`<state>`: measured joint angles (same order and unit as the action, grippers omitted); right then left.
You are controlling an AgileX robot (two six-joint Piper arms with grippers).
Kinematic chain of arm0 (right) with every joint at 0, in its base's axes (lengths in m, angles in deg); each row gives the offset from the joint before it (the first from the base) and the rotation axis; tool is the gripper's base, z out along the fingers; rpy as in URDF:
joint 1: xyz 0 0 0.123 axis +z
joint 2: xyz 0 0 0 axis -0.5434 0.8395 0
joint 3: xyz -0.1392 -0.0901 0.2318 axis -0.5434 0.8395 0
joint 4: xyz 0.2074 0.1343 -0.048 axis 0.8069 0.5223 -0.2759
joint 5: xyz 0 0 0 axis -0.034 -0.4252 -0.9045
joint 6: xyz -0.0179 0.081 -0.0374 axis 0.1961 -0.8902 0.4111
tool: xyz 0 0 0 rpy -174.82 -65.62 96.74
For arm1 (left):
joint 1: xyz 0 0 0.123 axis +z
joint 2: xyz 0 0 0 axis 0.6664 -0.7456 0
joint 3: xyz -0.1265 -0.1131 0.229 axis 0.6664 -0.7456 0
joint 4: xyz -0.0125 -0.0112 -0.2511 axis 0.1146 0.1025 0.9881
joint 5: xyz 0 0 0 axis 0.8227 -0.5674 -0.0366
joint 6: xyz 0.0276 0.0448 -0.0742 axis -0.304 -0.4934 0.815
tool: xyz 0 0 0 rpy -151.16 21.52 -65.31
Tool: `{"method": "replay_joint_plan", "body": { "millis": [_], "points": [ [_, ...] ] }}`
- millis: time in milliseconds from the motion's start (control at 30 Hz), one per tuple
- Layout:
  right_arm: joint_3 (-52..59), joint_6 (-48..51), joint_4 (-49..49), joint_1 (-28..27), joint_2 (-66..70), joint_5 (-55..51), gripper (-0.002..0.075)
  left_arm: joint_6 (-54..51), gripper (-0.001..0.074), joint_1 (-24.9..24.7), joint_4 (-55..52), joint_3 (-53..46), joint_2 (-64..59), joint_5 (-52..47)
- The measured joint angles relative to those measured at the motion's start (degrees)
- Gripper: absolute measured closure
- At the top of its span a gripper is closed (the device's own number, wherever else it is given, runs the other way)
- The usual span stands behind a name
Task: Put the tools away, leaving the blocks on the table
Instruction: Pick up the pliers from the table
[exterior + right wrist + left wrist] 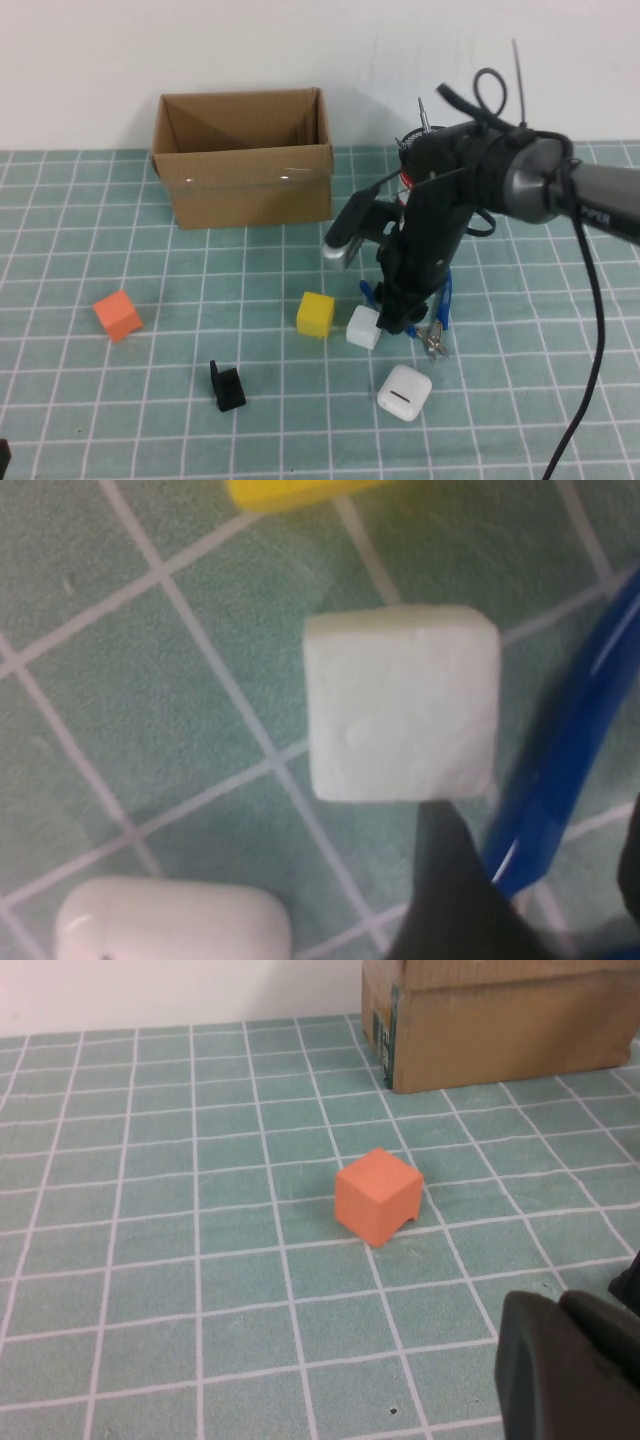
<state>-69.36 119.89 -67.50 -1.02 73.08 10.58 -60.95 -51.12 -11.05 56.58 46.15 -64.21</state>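
Writing: white lettering ran along my right arm's grey link at the edge of the high view, too small to read; a dark label sat on the cardboard box corner in the left wrist view, also unreadable.
Right gripper: hovering above the table over the blue-handled pliers; its tip stood just beside the white block; whether my fingers were spread or closed I could not tell; one dark finger lay between the white block and a blue handle.
Left gripper: raised at the near left edge, well apart from the pliers; its opening could not be told; the orange block sat ahead of it.
Blocks: the yellow block was just left of the white one; orange was far left.
Box: open-topped, at the far side; nothing showed inside.
Others: white case near the pliers; black bracket nearer me.
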Motion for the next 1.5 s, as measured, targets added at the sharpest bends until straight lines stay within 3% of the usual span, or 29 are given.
{"method": "replay_joint_plan", "body": {
  "millis": [233,800,900,1133,1500],
  "points": [
    [0.0,-2.8,-4.4,0.1,0.0,2.7,0.0403,0.0,0.0738,0.0,0.0,0.0,0.0,0.0],
    [0.0,-3.2,-2.3,0.1,2.4,6.0,0.0405,0.0,0.0738,0.0,0.0,0.0,0.0,0.0],
    [0.0,-3.2,-2.3,0.1,2.8,5.0,0.0459,0.0,0.0738,0.0,0.0,0.0,0.0,0.0],
    [0.0,-3.2,-3.2,0.1,3.2,1.3,0.0734,0.0,0.0738,0.0,0.0,0.0,0.0,0.0],
    [-9.2,-15.8,-8.1,0.1,-4.3,-12.7,0.0732,0.0,0.0738,0.0,0.0,0.0,0.0,0.0]
  ]
}}
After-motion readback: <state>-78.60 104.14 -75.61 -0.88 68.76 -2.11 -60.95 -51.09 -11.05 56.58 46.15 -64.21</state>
